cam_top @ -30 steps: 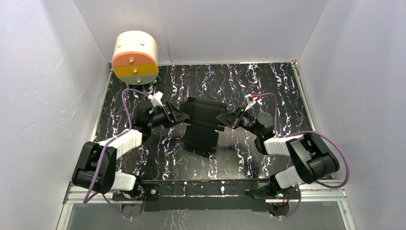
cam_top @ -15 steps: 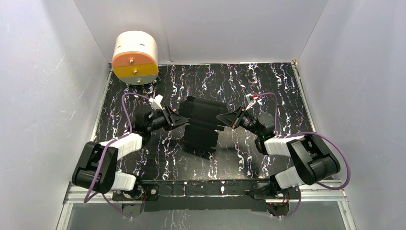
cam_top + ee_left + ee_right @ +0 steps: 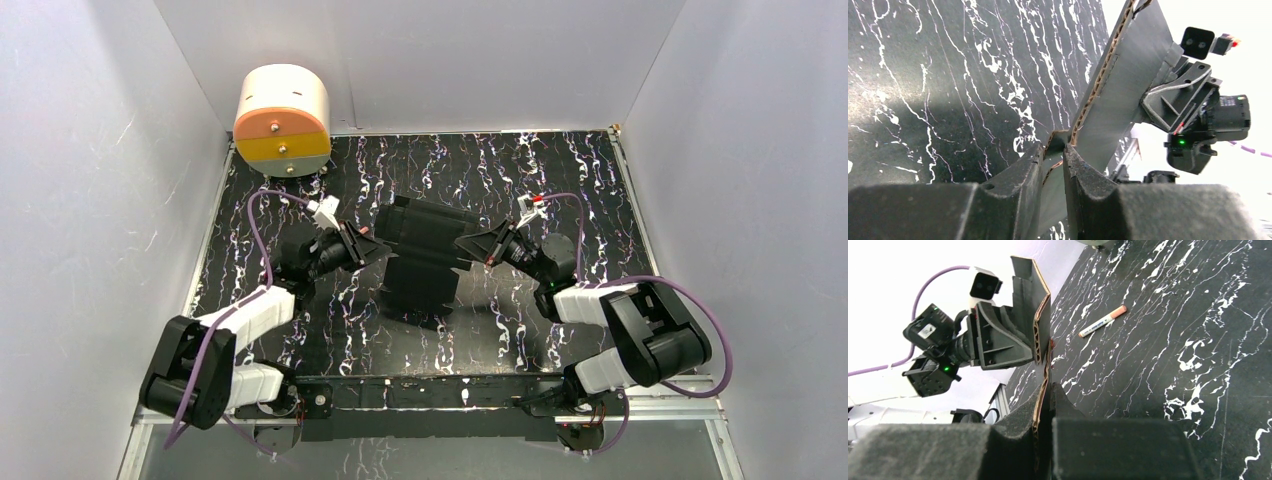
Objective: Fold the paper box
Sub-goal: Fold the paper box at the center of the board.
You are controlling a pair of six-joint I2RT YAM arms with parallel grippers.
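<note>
Paper box (image 3: 420,255): a matte black blank of thin corrugated card with creases and flaps. It is held up roughly flat over the middle of the table, between the two grippers. A wider panel is seen at the far end and a narrower one towards the arm bases.
Left gripper (image 3: 376,248): it is set against the left side of the card. Its black fingers (image 3: 1030,167) are closing on a corner of the card's edge, with the card between them.
Right gripper (image 3: 470,245): it is set against the right side of the card, opposite the other gripper. Its fingers (image 3: 1068,405) are closed onto the card's edge, which is caught in the narrow slot between them.
Contact with the surface: whether any part of the card rests on the table cannot be told.
Table (image 3: 580,180): a black marbled surface with white veins, enclosed by plain white walls (image 3: 450,60).
Marker pen (image 3: 1103,322): a white barrel with an orange cap, lying flat on the marbled surface, well apart from the card.
Drum (image 3: 283,120): a cream cylinder with an orange-and-yellow face, placed at the far left corner, well apart from both grippers.
</note>
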